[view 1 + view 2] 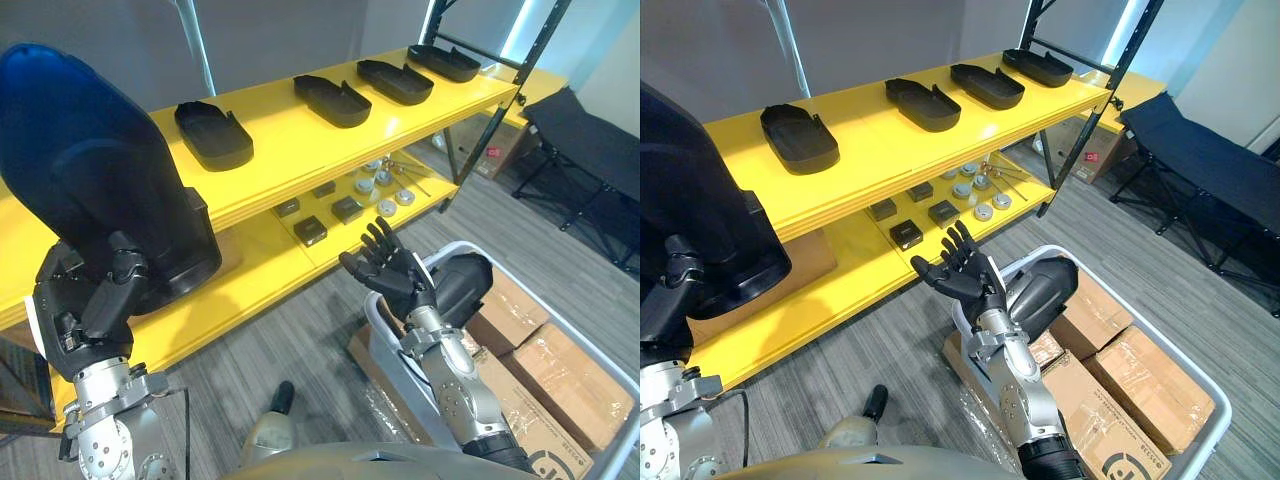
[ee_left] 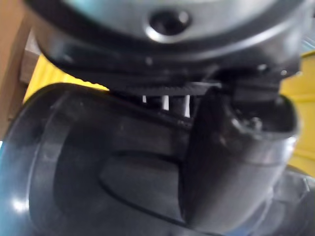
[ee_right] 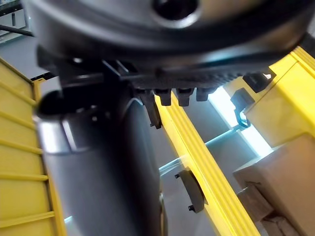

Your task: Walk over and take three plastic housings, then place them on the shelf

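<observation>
Housing (image 1: pixel 90 170) clasped in curled left hand (image 1: pixel 95 310), raised before shelf (image 1: pixel 300 150), four housings (image 1: pixel 212 135) lying along its top board, right hand (image 1: pixel 390 265) spread and empty by bin (image 1: pixel 372 318) holding another housing (image 1: pixel 462 280).

Six black housings, four of them up on the shelf (image 1: pixel 285 150)

All the same part: matte black, shoe-shaped shells. Four sit open side up in a spaced row along the yellow top board: near housing (image 1: pixel 213 135), second housing (image 1: pixel 332 100), third housing (image 1: pixel 395 81), far housing (image 1: pixel 444 62) at the end. The held housing (image 1: pixel 90 170) stands upright, its lower edge gripped by the left hand (image 1: pixel 95 310). The bin housing (image 1: pixel 462 280) lies tilted in the white bin (image 1: pixel 372 318) on the floor.
</observation>
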